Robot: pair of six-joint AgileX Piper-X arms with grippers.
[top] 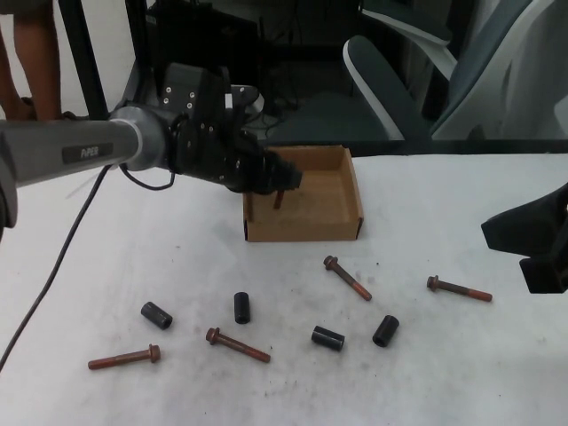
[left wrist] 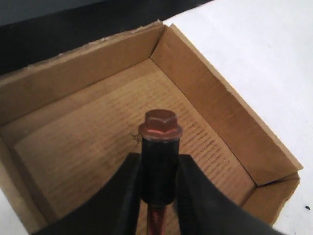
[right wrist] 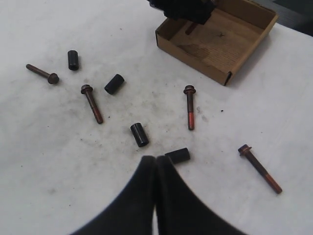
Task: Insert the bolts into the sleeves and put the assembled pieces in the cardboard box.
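Observation:
My left gripper (left wrist: pixel 159 188) is shut on a black sleeve (left wrist: pixel 158 166) with a rust-red bolt (left wrist: pixel 160 124) pushed through it, head toward the camera. In the high view this gripper (top: pixel 282 184) hangs over the left part of the open cardboard box (top: pixel 356 190), and the bolt's shank (top: pixel 278 199) points down into it. The box floor (left wrist: pixel 88 147) under the piece is bare. Several loose bolts (top: pixel 347 278) and several loose sleeves (top: pixel 242 308) lie on the white table in front of the box. My right gripper (right wrist: pixel 155 165) is shut on nothing, high above the table.
The right arm (top: pixel 531 238) sits at the table's right edge, away from the box. A cable (top: pixel 53 266) runs down the left side of the table. Office chairs (top: pixel 399 80) stand behind the bench's far edge.

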